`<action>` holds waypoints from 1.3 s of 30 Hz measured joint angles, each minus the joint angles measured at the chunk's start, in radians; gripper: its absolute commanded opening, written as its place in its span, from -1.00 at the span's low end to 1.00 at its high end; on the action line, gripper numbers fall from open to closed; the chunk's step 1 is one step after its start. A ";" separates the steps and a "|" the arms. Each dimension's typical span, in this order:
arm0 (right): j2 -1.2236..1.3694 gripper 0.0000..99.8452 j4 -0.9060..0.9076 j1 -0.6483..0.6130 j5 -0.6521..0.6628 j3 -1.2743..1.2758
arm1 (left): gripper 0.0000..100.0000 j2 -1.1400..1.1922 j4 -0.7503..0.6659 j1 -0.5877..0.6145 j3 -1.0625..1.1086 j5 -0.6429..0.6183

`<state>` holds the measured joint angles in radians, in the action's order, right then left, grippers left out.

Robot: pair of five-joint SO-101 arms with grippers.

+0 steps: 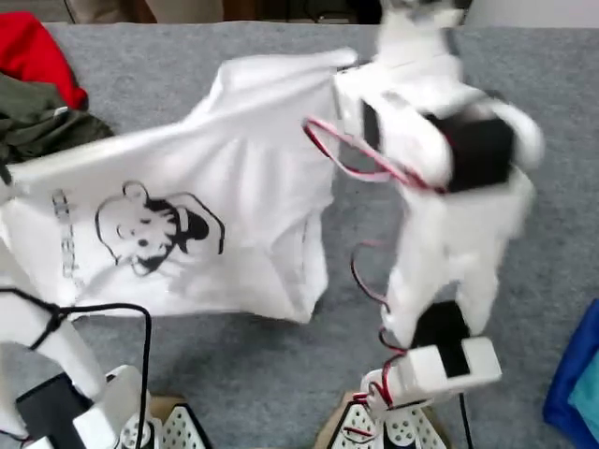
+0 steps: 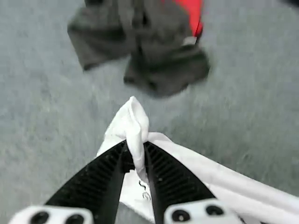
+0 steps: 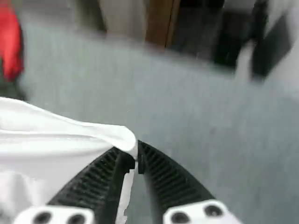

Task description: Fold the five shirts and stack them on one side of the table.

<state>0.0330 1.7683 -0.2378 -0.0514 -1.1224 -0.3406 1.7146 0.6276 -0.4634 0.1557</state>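
Black, ribbed left fingers [image 2: 100, 175] are pinched shut on a bunched corner of a white shirt [image 2: 133, 121] of soft fabric, the cloth standing up in a small peak between their tips. Beyond that corner, in the left wrist view, a crumpled dark olive garment [image 2: 154, 60] lies on the grey felt-covered table [image 2: 42, 116], with a bright red garment [image 2: 189, 14] just behind it and touching it. From above, the red garment [image 1: 33, 51] sits at the table's far left corner and the dark olive garment [image 1: 37, 122] lies against its near side.

The white shirt [image 1: 187, 215], printed with a black cartoon figure, is stretched across the left and middle of the table [image 1: 234, 374], from the left edge of the high view up to a corner beside the white right arm [image 1: 449, 187]. Its lower part hangs in loose folds towards the near side.

At that far corner the right fingers [image 3: 93, 179] are likewise closed, gripping a thin folded edge of the white shirt [image 3: 56, 144] between their tips. A piece of blue fabric [image 1: 576, 374] lies at the right edge of the table, well apart from the white shirt.
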 measured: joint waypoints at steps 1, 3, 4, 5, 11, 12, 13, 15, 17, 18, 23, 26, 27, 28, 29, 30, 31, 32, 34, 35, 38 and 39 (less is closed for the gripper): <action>-0.020 -0.99 0.000 0.006 0.015 -0.044 | -0.96 -0.003 0.000 -0.002 -0.040 0.000; -0.054 -0.99 0.000 0.018 0.040 -0.126 | -0.96 -0.012 0.002 -0.003 -0.106 -0.002; -0.071 -0.99 0.000 0.028 0.049 -0.155 | -0.96 -0.014 0.002 -0.003 -0.137 -0.002; -0.087 -0.99 0.000 0.043 0.055 -0.181 | -0.96 -0.014 0.002 -0.003 -0.163 0.000; -0.189 -0.99 -0.017 0.138 0.107 -0.256 | -0.96 -0.012 0.005 0.000 -0.299 0.000; -0.207 -0.99 -0.023 0.150 0.114 -0.256 | -0.96 -0.014 0.006 0.000 -0.321 0.000; -0.226 -0.99 -0.025 0.153 0.120 -0.256 | -0.96 -0.020 0.006 0.000 -0.341 0.000; -0.258 -0.99 -0.025 0.153 0.121 -0.255 | -0.96 -0.049 0.006 0.000 -0.353 0.000; -0.278 -0.99 -0.012 0.155 0.121 -0.224 | -0.96 -0.081 0.006 0.000 -0.351 0.000; -0.278 -0.99 -0.005 0.155 0.112 -0.199 | -0.96 -0.098 0.006 0.000 -0.344 0.000; -0.276 -0.99 0.003 0.023 0.029 0.068 | -0.96 -0.178 0.006 0.000 -0.226 0.000; -0.275 -0.98 0.003 -0.097 -0.018 0.256 | -0.96 -0.206 0.006 0.000 -0.147 0.000; -0.275 -0.98 0.003 -0.124 -0.028 0.310 | -0.96 -0.210 0.006 0.000 -0.133 0.000; -0.275 -0.98 0.003 -0.141 -0.034 0.356 | -0.96 -0.213 0.006 0.000 -0.129 0.000; -0.275 -0.98 0.003 -0.150 -0.038 0.396 | -0.96 -0.218 0.006 0.000 -0.126 0.000; -0.275 -0.98 0.003 -0.153 -0.041 0.430 | -0.96 -0.222 0.005 -0.009 -0.126 0.000; -0.275 -0.98 0.003 -0.153 -0.041 0.457 | -0.96 -0.227 -0.009 -0.038 -0.126 -0.002; -0.275 -0.98 0.003 -0.150 -0.041 0.482 | -0.96 -0.230 -0.028 -0.078 -0.126 -0.006; -0.275 -0.98 0.003 -0.123 -0.041 0.522 | -0.96 -0.230 -0.064 -0.178 -0.126 -0.018; -0.275 -0.98 0.003 -0.097 -0.041 0.539 | -0.96 -0.232 -0.087 -0.229 -0.126 -0.034; -0.275 -0.98 0.003 0.031 -0.041 0.583 | -0.96 -0.239 -0.173 -0.373 -0.144 -0.101; -0.275 -0.98 0.003 0.083 -0.041 0.595 | -0.96 -0.242 -0.210 -0.427 -0.146 -0.115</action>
<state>-0.2417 1.7714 -0.1550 -0.0928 -0.5271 -0.5831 1.5044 0.2010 -0.6091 0.0407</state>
